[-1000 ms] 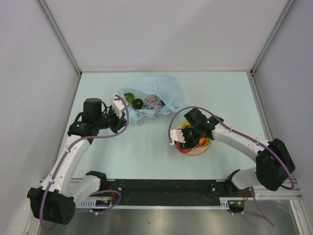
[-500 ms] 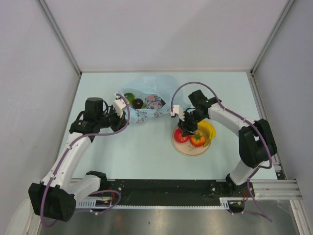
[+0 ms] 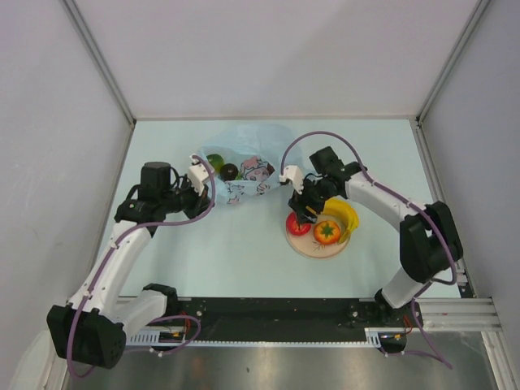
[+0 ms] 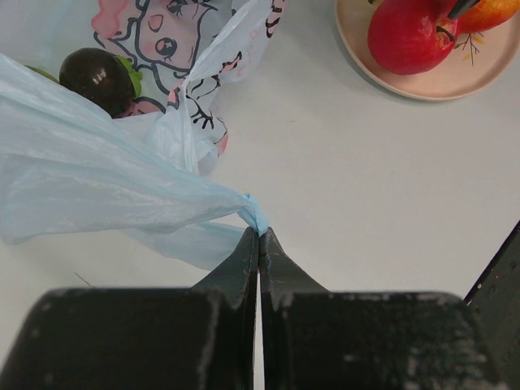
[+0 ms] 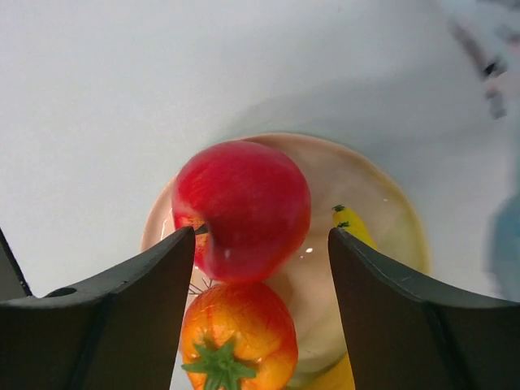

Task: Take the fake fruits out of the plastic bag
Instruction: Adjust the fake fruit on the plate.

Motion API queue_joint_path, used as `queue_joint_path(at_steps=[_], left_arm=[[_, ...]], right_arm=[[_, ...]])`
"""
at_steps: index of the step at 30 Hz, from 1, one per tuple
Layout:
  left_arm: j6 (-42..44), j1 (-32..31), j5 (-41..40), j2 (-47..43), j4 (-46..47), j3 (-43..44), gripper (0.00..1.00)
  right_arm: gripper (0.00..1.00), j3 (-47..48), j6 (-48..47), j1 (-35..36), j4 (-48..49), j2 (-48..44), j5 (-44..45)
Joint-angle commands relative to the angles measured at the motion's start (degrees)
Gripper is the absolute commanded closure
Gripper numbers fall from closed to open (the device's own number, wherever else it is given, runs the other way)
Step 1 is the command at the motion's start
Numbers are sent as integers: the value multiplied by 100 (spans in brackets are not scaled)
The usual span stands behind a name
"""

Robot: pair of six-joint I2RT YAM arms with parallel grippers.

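Crosswise plastic bag (image 4: 81,179) pinched by left hand (image 4: 258,236); right hand (image 5: 262,232) spread over apple (image 5: 244,203).

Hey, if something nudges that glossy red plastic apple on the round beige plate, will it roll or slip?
Probably rolls: the glossy red plastic apple is round, and the round beige plate looks shallow-rimmed. Likely slippery, judging by its shiny highlights. The orange fruit with a green top close beside it might stop it that way.
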Motion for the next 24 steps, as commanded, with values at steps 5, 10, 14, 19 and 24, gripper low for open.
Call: queue_joint_path(at_steps=[5,10,14,19,24], left_arm=[[-34,48,133,-188,211,19,100],[-61,48,159,-214,229,-7,100],[-70,48,159,-223,220,-51,100],[-61,48,177,-232,185,-77,100],[-70,48,177,-241,141,-69,100]], right_arm=[[27,-392,-388,599,639,-1541,604],[3,-902,-1467,853,507,-1752,603],[0,-1272,-1645,932,1138,-1797,814],[0,-1316,-1514,959,1702,-1472,972],[0,-1316,-1365,942,1975,-1024,990]])
